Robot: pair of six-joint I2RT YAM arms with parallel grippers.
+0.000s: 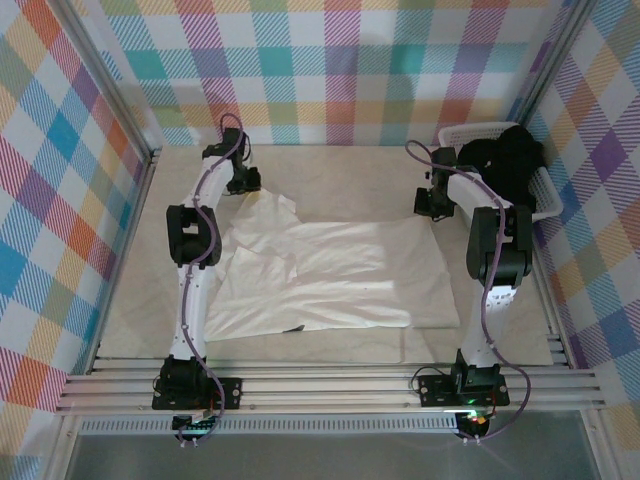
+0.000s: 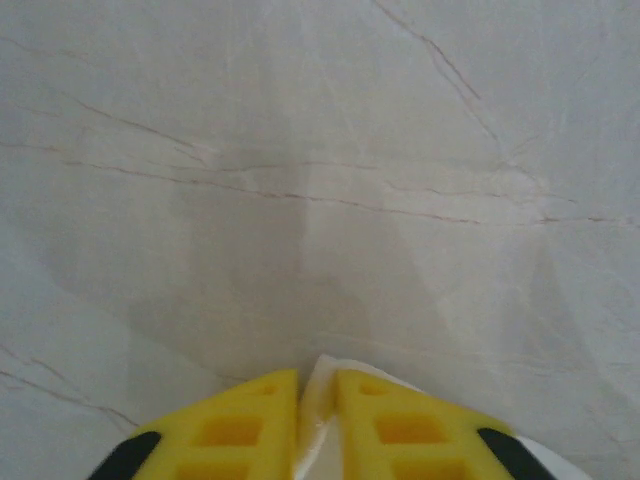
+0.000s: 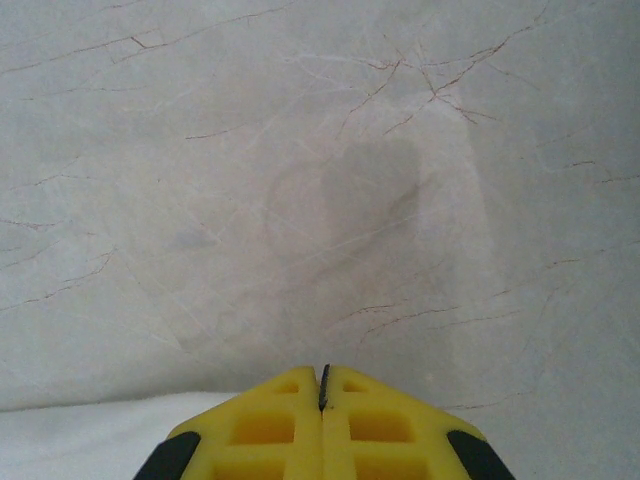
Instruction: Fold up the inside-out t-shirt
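Top external view, starting at the left: the left end effector point(image 1: 245, 183) sits at the far left corner of the inside-out t-shirt point(image 1: 330, 275). The shirt lies spread out in the middle of the counter point(image 1: 330, 165), between the two arms. In the left wrist view its yellow fingers point(image 2: 235, 420) are close together with a bit of white cloth squeezed between them, so it is pinching the shirt. Over on the right, the right end effector point(image 1: 432, 205) sits at the far right corner of the shirt. In the right wrist view its fingers point(image 3: 270, 425) are pressed tight together, and white cloth lies just beside them at the lower left. I cannot tell if any cloth is caught in there. I think the step now is to hold both far corners and pull the far edge out straight and flat. To do that well, both sides should pull together and at the same height, so the thin cloth does not bunch up. The right side needs a real hold first, or that corner may not come along. Then lay the far corners down flat at the far side and let go. Counting: one white t-shirt, two arms, two end effectors, one white basket point(image 1: 462, 131) at the far right, and one black garment point(image 1: 505, 160) in it.
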